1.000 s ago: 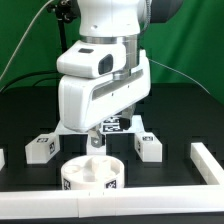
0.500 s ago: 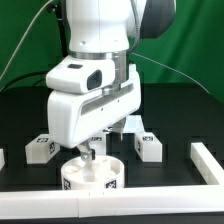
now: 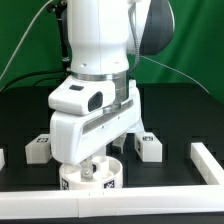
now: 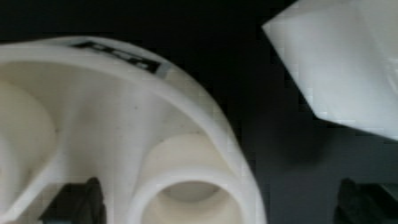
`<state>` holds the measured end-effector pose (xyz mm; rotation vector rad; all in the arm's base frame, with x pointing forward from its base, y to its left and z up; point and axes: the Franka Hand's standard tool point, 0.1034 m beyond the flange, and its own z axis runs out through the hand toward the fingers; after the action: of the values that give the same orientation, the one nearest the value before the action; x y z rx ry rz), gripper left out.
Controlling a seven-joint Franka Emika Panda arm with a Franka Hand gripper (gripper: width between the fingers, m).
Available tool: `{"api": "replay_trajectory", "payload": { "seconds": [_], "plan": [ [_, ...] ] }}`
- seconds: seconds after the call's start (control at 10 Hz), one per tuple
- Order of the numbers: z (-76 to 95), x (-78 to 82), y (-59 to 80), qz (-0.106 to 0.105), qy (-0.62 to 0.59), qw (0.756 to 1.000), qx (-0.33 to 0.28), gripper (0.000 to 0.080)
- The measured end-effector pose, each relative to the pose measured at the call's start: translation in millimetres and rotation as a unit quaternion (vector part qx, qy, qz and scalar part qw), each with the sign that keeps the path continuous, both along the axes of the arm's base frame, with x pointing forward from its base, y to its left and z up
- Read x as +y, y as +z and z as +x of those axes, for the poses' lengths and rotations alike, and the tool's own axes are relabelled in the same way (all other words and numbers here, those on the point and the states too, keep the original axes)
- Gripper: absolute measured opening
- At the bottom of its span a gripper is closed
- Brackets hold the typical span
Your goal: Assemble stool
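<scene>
The stool's round white seat [image 3: 112,180] lies at the front of the black table, partly hidden under the arm's hand. My gripper [image 3: 97,168] hangs low right over it. In the wrist view the seat [image 4: 107,120] fills most of the picture's left half, with a round socket [image 4: 187,205] showing. My gripper [image 4: 219,203] is open: one dark finger [image 4: 75,203] stands over the seat's inside, the other [image 4: 366,200] outside its rim, and neither presses on it. Two tagged white legs [image 3: 38,148] [image 3: 148,146] lie on either side of the seat. Another leg [image 4: 338,70] shows close by.
Low white wall pieces stand along the front edge [image 3: 40,205], at the exterior view's right [image 3: 205,162] and at its left edge [image 3: 2,158]. A green backdrop closes the scene behind the table.
The arm has come down and toward the exterior view's left, from above the table's middle to right over the seat. The jaws stay wide.
</scene>
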<state>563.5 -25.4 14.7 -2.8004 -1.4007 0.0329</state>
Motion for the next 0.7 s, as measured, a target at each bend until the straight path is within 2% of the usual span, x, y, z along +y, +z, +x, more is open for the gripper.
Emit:
{"api": "replay_trajectory", "payload": {
  "seconds": [0.1, 0.3, 0.7],
  "plan": [
    [0.0, 0.0, -0.1, 0.0, 0.0, 1.0, 0.0, 0.0638],
    [0.2, 0.0, 0.2, 0.0, 0.0, 1.0, 0.0, 0.0322],
    [0.2, 0.0, 0.1, 0.0, 0.0, 1.0, 0.0, 0.0322]
  ]
}}
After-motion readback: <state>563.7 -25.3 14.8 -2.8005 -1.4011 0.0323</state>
